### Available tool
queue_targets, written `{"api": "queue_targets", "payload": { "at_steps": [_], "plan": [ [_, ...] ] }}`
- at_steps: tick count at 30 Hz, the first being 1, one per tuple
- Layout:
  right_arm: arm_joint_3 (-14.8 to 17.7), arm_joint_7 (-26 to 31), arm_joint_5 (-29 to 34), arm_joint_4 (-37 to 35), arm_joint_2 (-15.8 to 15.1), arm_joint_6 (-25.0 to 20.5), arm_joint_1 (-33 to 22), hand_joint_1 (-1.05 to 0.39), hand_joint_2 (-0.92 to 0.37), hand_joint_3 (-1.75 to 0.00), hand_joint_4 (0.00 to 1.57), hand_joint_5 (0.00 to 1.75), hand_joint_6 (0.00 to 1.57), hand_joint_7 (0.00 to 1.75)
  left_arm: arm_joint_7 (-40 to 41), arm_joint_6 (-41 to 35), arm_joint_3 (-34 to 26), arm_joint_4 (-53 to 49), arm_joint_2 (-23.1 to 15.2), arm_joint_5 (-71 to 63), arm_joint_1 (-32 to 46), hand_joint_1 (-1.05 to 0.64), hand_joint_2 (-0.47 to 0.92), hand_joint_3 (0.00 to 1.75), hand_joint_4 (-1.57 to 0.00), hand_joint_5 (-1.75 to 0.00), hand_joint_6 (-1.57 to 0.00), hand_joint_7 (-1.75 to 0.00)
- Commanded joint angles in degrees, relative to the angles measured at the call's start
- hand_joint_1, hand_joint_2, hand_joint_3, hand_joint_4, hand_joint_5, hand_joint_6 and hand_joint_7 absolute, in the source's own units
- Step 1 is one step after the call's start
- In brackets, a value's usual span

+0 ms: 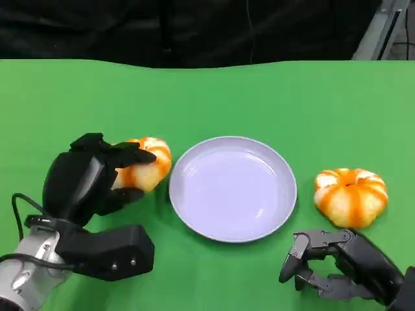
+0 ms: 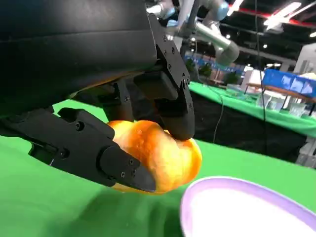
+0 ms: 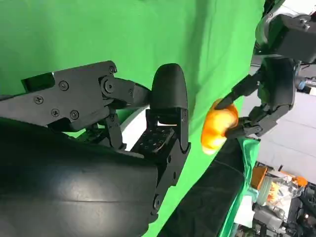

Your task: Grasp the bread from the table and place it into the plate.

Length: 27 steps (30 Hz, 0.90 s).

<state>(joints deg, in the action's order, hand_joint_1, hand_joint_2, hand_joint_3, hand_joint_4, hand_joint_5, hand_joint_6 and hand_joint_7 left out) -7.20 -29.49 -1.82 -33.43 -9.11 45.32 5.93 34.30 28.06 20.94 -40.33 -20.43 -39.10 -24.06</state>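
Observation:
A round orange-and-white bread [image 1: 148, 170] is just left of the pale lilac plate [image 1: 232, 189]. My left hand [image 1: 91, 178] grips it, with fingers over its top and thumb under its near side. In the left wrist view the bread [image 2: 163, 158] sits between black fingers [image 2: 94, 148], close to the plate's rim [image 2: 217, 185]. It is off the cloth. The right wrist view shows the same bread [image 3: 217, 126] held by the left hand [image 3: 274, 89]. My right hand [image 1: 337, 265] rests at the lower right, fingers closed and holding nothing.
A second orange-and-white bread [image 1: 351, 196] lies right of the plate, just beyond my right hand. The green cloth [image 1: 259, 97] covers the whole table, with open room behind the plate. A dark backdrop runs along the far edge.

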Motion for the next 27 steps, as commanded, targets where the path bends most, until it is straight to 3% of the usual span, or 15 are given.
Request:
{"api": "queue_targets", "payload": {
  "at_steps": [1, 7, 11, 26, 27],
  "plan": [
    [0.2, -0.3, -0.6, -0.6, -0.4, 0.4, -0.1, -0.06, -0.86, -0.57, 0.72, 1.58, 0.83, 1.07, 0.9, 0.1, -1.1, 3.4, -1.3, -0.8, 1.3, -0.12, 0.87, 0.0, -0.62, -1.4, -0.83, -0.75],
    [0.2, -0.2, -0.6, -0.7, -0.4, 0.4, -0.1, -0.06, -0.85, -0.59, 0.72, 1.58, 0.83, 1.07, 0.9, -0.3, -1.3, 5.3, -1.4, -1.7, 1.8, -0.13, 0.87, 0.0, -0.63, -1.4, -0.82, -0.76],
    [0.1, 0.1, -0.1, -0.5, -0.4, 0.2, -0.2, -0.05, -0.85, -0.6, 0.72, 1.58, 0.83, 1.08, 0.2, 0.1, -1.9, 11.9, -0.5, -1.8, 3.0, -0.14, 0.87, 0.0, -0.62, -1.4, -0.83, -0.77],
    [0.0, 0.5, 0.2, -0.7, -0.1, 0.2, 0.1, -0.06, -0.84, -0.61, 0.72, 1.58, 0.82, 1.08, -3.7, 1.4, -1.4, 14.0, 2.5, -0.8, 1.8, -0.11, 0.87, 0.0, -0.67, -1.4, -0.88, -0.72],
    [0.0, 0.6, 0.3, -0.7, -0.2, 0.2, 0.1, -0.07, -0.84, -0.61, 0.72, 1.58, 0.83, 1.09, -4.5, 1.7, -0.9, 13.7, 3.0, -0.6, 1.4, -0.11, 0.87, 0.0, -0.68, -1.33, -0.9, -0.65]
  ]
}}
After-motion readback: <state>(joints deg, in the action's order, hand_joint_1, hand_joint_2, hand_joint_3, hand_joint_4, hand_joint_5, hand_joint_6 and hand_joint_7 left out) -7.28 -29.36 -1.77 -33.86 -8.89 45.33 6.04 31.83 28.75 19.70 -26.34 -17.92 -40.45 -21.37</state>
